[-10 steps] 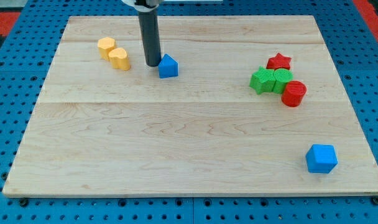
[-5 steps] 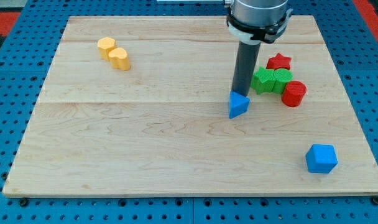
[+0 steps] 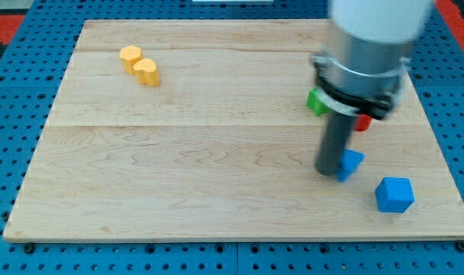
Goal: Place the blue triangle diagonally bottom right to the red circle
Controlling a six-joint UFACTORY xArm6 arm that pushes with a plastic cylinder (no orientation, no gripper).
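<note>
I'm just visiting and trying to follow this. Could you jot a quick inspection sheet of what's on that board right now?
Surface: pale wooden board on a blue pegboard.
Job's things: blue triangle touching my tip on its right; red circle mostly hidden behind the arm.
Clutter: blue cube, two yellow blocks, green block partly hidden.
Grippers: none, only the rod.
Cables: nothing seen.
Surroundings: red edging at the top corners.

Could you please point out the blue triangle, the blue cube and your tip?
Blue triangle block (image 3: 352, 162), camera view, its exposed right face.
Blue cube block (image 3: 394, 195), camera view, centre.
My tip (image 3: 328, 173), camera view, rod's lower end, touching the triangle's left.
</note>
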